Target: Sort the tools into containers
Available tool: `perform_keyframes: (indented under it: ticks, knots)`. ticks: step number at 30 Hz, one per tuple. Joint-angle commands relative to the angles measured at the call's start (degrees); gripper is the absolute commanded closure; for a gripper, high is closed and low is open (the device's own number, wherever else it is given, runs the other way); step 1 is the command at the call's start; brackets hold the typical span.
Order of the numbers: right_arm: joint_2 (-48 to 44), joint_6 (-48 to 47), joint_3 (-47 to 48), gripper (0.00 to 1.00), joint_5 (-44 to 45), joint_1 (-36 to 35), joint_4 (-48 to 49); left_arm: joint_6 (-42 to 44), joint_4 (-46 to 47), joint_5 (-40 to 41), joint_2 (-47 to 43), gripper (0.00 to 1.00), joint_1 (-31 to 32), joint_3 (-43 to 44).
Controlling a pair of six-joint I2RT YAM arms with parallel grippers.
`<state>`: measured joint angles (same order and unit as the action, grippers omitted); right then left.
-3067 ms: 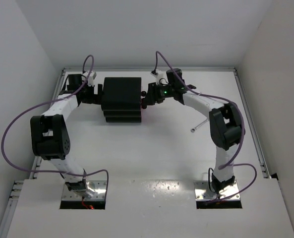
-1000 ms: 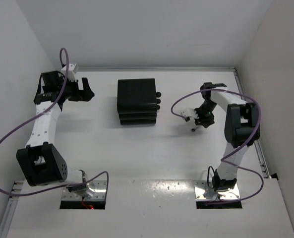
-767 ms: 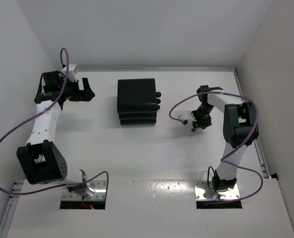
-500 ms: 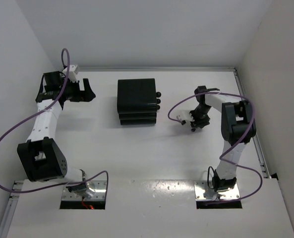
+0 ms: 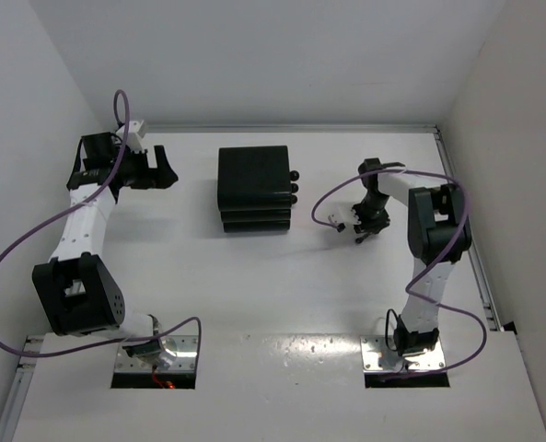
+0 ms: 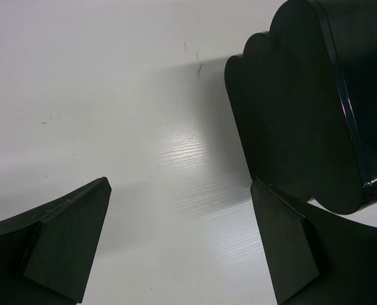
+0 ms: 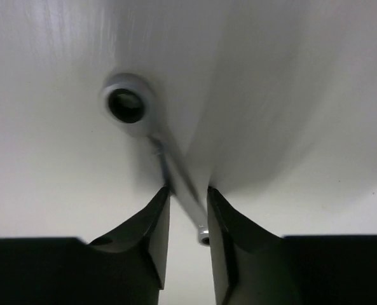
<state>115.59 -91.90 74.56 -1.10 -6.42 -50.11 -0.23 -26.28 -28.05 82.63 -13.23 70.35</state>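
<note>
White worktop (image 5: 254, 285) carries the black cabinet (image 5: 252, 189) at far centre. Left claw (image 6: 180, 184) hovers at far left, well apart from it, fingers spread wide and empty. Right claw (image 7: 187, 197), right of the cabinet, is closing around the silver wrench (image 7: 167, 162) lying on the worktop.

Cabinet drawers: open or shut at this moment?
Shut. Nothing sticks out of the black cabinet; its three knobs line up close against its front.

Black cabinet (image 5: 252, 189) at desk (image 5: 254, 285) rear centre, knobs (image 5: 294, 187) facing right. Left tool (image 5: 162, 168) spread wide, well left of it. Right tool (image 5: 365, 230) points down onto wrench (image 5: 359, 241).
</note>
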Motion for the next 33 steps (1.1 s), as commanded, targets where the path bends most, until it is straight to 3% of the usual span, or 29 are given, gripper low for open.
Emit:
perform_keyframes:
  ticks: [1, 4, 8, 13, 17, 22, 25, 27, 30, 33]
  knots:
    - [3.68, -1.00, 0.85, 0.73, 1.02, -0.44, -1.30, -0.56, 1.76, -0.95, -0.01, 0.01, -1.35, 2.08]
    - [3.68, -1.00, 0.24, 0.89, 0.41, -0.44, -0.61, -0.56, 1.76, -0.95, -0.01, 0.01, -1.36, 2.08]
    - [1.66, -1.00, -1.70, 0.99, -1.09, -0.44, 0.89, -0.56, 1.76, -0.95, -0.01, 0.01, -1.88, 2.08]
    - [-2.03, 1.80, -2.32, 1.00, -4.69, -0.44, -1.65, -0.56, 1.76, -0.95, -0.01, 0.01, -1.88, 1.47]
    - [-7.47, 7.16, 2.42, 1.00, -12.93, -0.97, -8.84, -0.56, 1.76, -0.95, -1.06, 0.01, -1.88, 0.15]
    - [-11.97, 17.16, 15.23, 1.00, -21.12, -1.50, -18.61, -0.56, 2.29, -0.95, -1.68, 0.01, -1.88, -0.56]
    - [-9.18, 25.67, 28.75, 1.00, -26.82, -2.10, -25.03, -0.56, 2.29, -1.57, -2.21, 0.01, -1.88, -1.09]
    - [-5.40, 30.79, 42.81, 1.00, -29.03, -2.72, -30.03, -0.56, 2.90, -2.09, -2.21, 0.01, -1.88, -1.61]
    - [0.14, 42.22, 56.95, 1.00, -31.15, -5.00, -30.58, -1.18, 2.90, -2.62, -2.21, 0.01, -2.41, -2.14]
    - [1.66, 53.20, 62.19, 1.00, -32.38, -8.25, -24.72, -1.18, 3.43, -3.15, -2.21, 0.01, -2.93, -2.67]
